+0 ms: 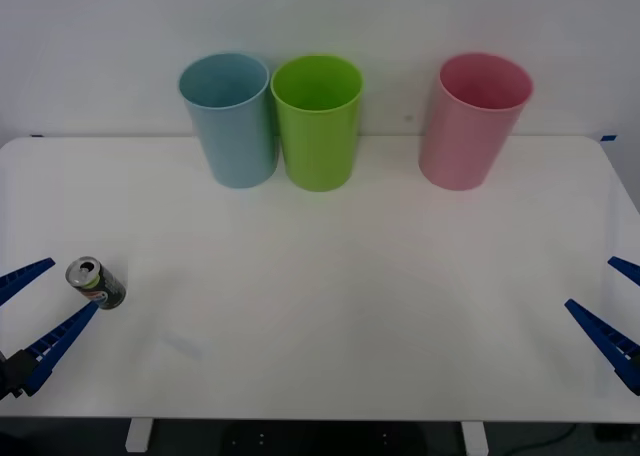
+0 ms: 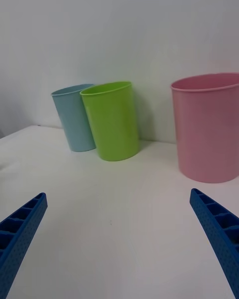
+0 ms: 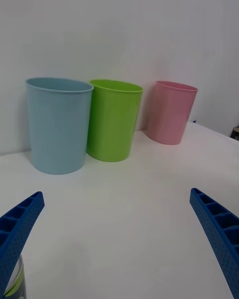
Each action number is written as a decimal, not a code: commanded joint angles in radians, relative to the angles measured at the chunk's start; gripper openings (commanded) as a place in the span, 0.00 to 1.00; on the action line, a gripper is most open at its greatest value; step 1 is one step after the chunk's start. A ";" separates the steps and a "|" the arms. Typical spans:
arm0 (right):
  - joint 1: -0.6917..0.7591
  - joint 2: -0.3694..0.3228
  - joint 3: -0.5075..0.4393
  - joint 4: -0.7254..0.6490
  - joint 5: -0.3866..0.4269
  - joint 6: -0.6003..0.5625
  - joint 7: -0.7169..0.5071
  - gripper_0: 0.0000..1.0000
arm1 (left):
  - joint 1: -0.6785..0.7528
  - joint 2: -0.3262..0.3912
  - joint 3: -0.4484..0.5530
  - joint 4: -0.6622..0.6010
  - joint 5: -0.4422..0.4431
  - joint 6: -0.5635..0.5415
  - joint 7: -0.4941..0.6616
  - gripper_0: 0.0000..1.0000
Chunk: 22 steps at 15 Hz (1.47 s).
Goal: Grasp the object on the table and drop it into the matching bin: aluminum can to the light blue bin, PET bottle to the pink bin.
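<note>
A small dark green aluminum can with a silver top stands on the white table near its front left edge. My left gripper is open just left of the can, which sits well below its fingers. In the left wrist view the can peeks out behind one blue finger. The light blue bin stands at the back left and the pink bin at the back right. My right gripper hovers open at the table's right edge, holding nothing.
A lime green bin stands right beside the light blue one, almost touching it. A white wall runs behind the bins. Bare tabletop stretches between the can and the row of bins.
</note>
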 commanded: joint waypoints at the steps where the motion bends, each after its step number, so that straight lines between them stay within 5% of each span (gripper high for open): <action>1: 0.000 0.000 0.000 0.000 0.000 0.000 0.000 1.00 | 0.000 0.000 0.000 0.000 0.000 0.000 0.000 1.00; 11: 0.000 0.000 0.000 0.000 0.000 0.000 0.000 1.00 | 0.088 -0.013 0.036 0.009 0.032 0.039 -0.009 1.00; 22: 0.000 0.000 0.000 0.000 0.000 0.000 0.000 1.00 | 0.123 -0.015 0.073 0.012 -0.163 0.168 -0.069 1.00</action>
